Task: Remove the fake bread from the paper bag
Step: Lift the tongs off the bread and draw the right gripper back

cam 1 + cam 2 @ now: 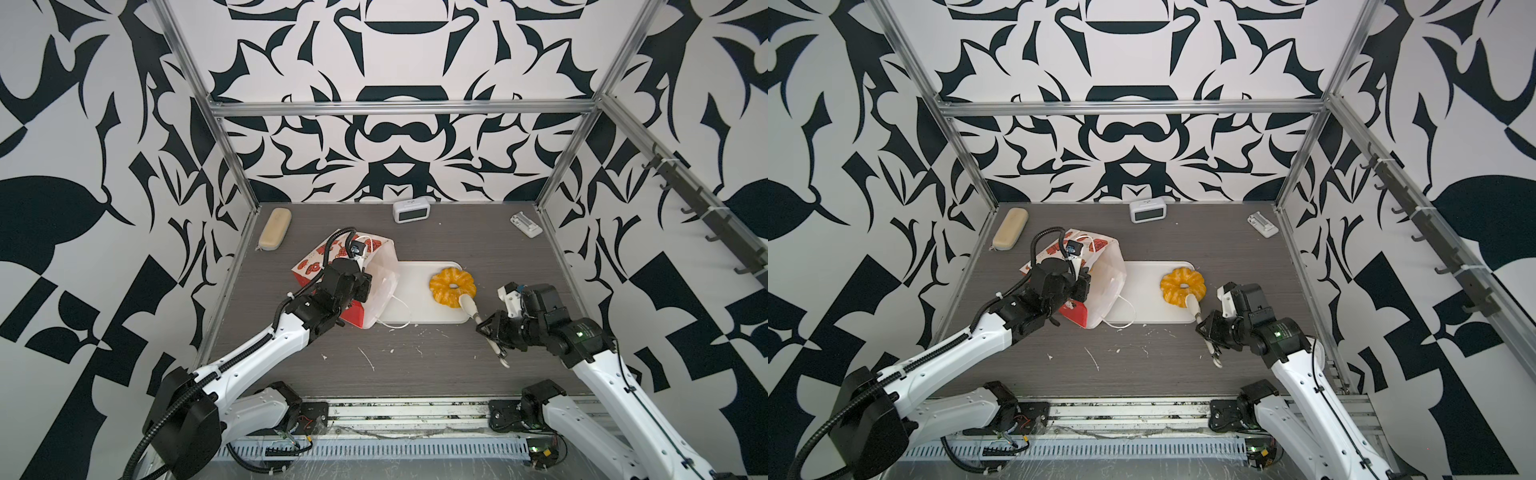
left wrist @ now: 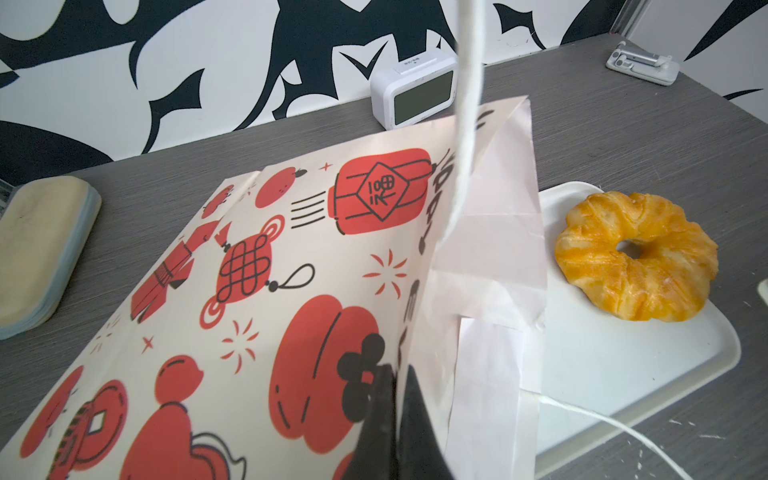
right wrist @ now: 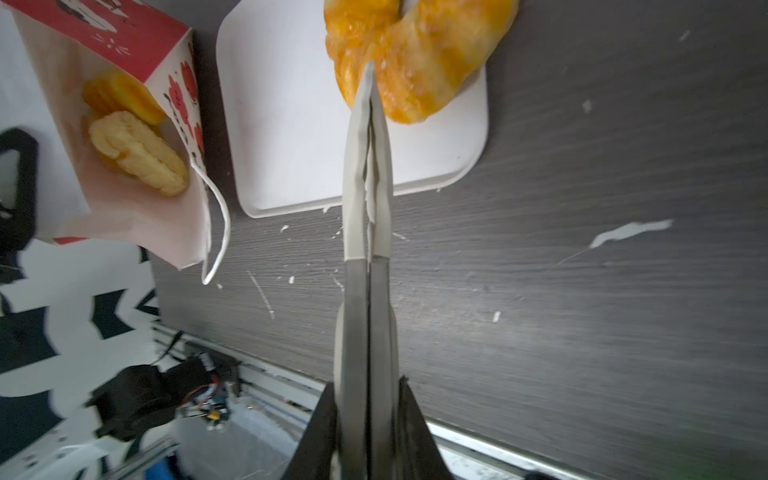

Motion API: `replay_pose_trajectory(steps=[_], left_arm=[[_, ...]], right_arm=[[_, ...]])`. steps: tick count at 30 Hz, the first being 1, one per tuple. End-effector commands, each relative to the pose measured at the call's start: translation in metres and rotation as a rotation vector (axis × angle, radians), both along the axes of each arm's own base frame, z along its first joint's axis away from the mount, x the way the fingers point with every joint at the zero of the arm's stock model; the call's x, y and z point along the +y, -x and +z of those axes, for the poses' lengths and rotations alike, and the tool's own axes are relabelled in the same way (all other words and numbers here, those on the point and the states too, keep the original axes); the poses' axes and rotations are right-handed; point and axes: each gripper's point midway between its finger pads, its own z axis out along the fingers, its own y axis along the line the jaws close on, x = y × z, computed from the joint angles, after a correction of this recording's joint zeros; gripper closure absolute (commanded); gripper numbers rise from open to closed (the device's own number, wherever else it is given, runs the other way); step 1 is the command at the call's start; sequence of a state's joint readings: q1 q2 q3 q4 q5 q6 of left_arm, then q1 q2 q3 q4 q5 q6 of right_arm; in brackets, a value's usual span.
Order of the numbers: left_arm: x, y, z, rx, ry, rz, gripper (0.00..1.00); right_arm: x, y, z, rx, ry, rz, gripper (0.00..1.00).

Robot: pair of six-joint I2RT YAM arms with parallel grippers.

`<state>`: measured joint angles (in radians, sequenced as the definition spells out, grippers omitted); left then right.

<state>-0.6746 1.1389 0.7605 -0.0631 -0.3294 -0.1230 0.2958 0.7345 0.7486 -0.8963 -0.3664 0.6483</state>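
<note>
As it lies on white tray (image 1: 409, 286), ring bread (image 1: 440, 291) glossy, golden-orange, ridged

In both top views the whole table (image 1: 415, 374) is looked down on from high above its front edge, toward the back wall; the two pictures are almost alike, shifted only sideways; the left wrist view is taken close above the paper bag (image 2: 291, 270), facing the back wall and the clock (image 2: 415, 91); the right wrist view is taken low over the table, along the tongs (image 3: 368, 166); the paper bag, the tray (image 3: 291, 124) and the large ring (image 3: 436, 62) are shared by all four.
</note>
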Motion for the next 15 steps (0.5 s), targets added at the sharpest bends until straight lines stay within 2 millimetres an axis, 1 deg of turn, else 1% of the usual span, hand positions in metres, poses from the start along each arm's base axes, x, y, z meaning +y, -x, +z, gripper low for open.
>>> replay_pose_trajectory(steps=[1,4,9,12,15], left_arm=[[0.001,-0.001,0.006,-0.029,0.024,0.011,1.00],[0.001,-0.002,0.008,-0.032,0.025,0.012,1.00],[0.001,-0.002,0.008,-0.030,0.023,0.011,1.00],[0.002,-0.002,0.008,-0.030,0.018,0.013,1.00],[0.002,-0.002,0.008,-0.031,0.015,0.016,1.00]], right_arm=[[-0.027,-0.013,0.007,-0.071,0.176,-0.033,0.83],[-0.028,-0.023,0.003,-0.080,0.206,-0.035,0.83],[-0.034,-0.036,-0.011,-0.068,0.264,-0.050,0.84],[-0.034,-0.042,-0.017,-0.071,0.272,-0.051,0.84],[-0.030,-0.047,-0.024,-0.057,0.264,-0.038,0.84]])
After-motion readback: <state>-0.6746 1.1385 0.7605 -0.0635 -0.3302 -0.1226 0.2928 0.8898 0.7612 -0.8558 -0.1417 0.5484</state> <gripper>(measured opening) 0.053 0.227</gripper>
